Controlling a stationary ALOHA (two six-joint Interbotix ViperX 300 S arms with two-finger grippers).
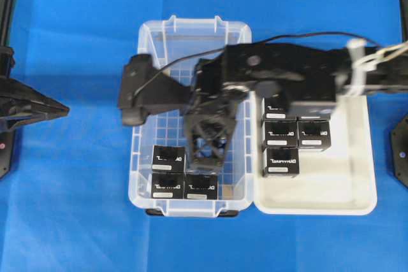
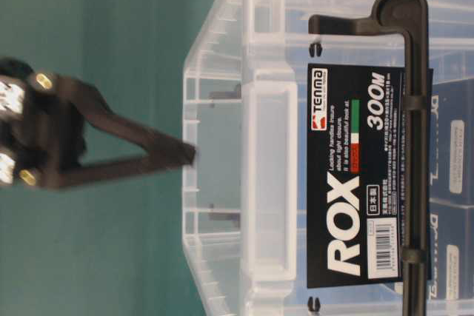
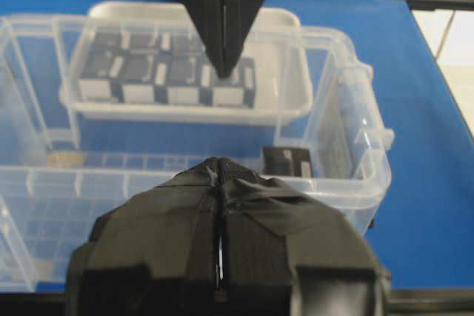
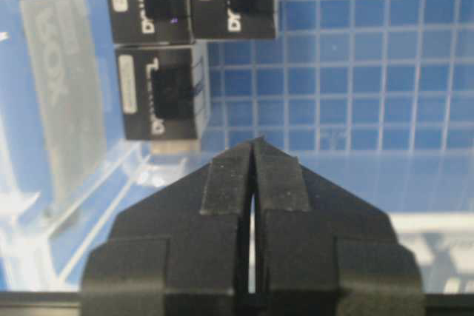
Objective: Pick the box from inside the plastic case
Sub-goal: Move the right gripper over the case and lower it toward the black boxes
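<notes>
Clear plastic case (image 1: 145,176) sits long-side up-and-down on the blue surface, grid floor showing, and three black boxes with white lettering sit flat at its 6 o'clock end: one (image 1: 168,155) just above a touching pair (image 1: 164,185) and (image 1: 200,186).

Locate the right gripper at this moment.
Overhead, the right gripper hangs inside the plastic case, over its near end, just right of the upper box.
</notes>
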